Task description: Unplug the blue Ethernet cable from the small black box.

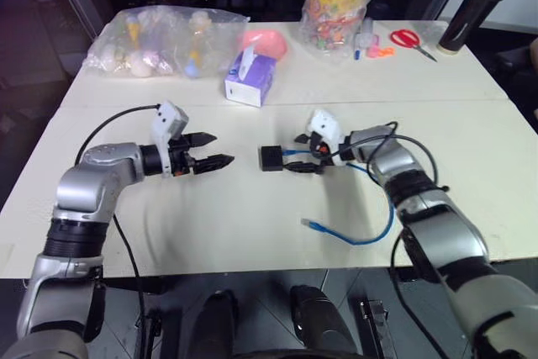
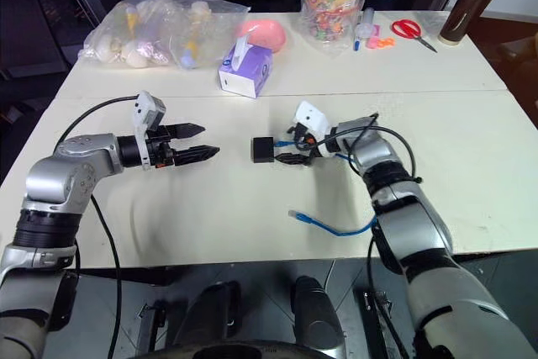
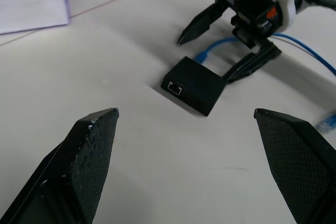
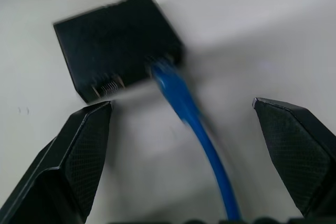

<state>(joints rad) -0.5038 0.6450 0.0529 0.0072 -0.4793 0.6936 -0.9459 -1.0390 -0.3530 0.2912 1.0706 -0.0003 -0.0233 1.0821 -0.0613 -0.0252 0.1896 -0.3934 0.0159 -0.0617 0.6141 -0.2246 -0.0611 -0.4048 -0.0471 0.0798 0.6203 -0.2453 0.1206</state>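
Note:
The small black box [image 1: 271,158] lies flat on the white table [image 1: 210,216], near the middle. The blue Ethernet cable [image 4: 184,103] is plugged into the box's side facing my right arm. From there it runs under my right gripper, loops back over the table [image 1: 378,226] and ends in a loose plug [image 1: 311,224]. My right gripper [image 1: 301,154] is open, one finger on either side of the cable just behind the box, touching neither. My left gripper [image 1: 220,148] is open too, a short way from the box's opposite side, pointing at it. An empty port shows on that side [image 3: 175,85].
At the back of the table stand a purple-and-white tissue box [image 1: 250,78], a clear bag of items [image 1: 160,39], a candy jar with an orange lid [image 1: 336,2], red scissors [image 1: 408,38] and a dark bottle [image 1: 472,14]. Black arm cables [image 1: 403,142] hang by my right wrist.

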